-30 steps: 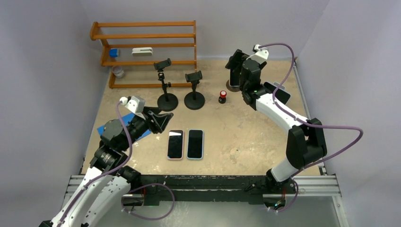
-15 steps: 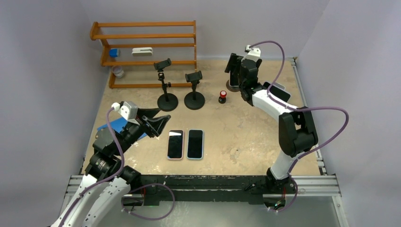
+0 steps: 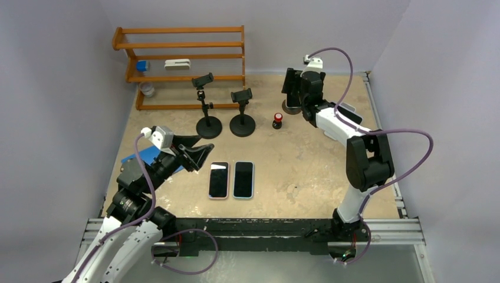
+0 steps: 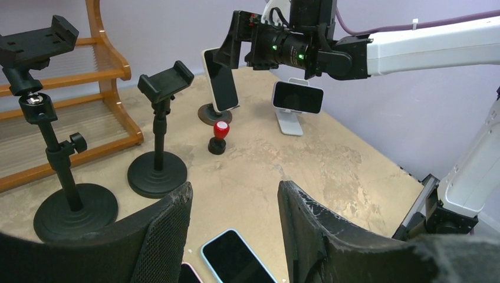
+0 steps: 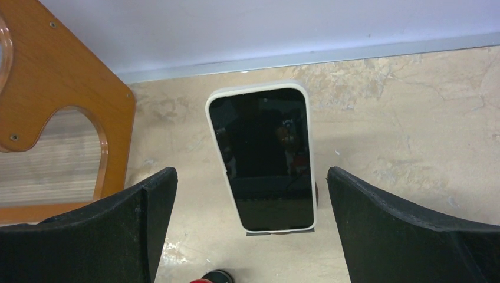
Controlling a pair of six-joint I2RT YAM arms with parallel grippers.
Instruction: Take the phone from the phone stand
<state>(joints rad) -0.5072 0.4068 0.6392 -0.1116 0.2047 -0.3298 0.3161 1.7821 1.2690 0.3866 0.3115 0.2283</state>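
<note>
A white-cased phone [image 5: 262, 156] stands upright on a small round stand [image 4: 207, 113] at the back right of the table. In the right wrist view it sits just ahead of my open right gripper [image 5: 250, 171], centred between the two fingers and not touched. In the top view the right gripper [image 3: 296, 88] covers most of it. The left wrist view shows the phone [image 4: 221, 79] leaning under the right gripper [image 4: 236, 44]. My left gripper [image 3: 205, 148] is partly open and empty, well above the table near two flat phones.
A pink-cased phone [image 3: 219, 180] and a blue-cased phone [image 3: 243, 179] lie flat near the front. Two empty black stands [image 3: 208, 106] [image 3: 242, 112], a red-topped knob [image 3: 277, 120], a wooden rack [image 3: 180, 59], and another phone on a white stand [image 4: 298, 97].
The right gripper has moved down, closing in on the standing phone, with its elbow folding in. The left arm drew back slightly, then held still.
</note>
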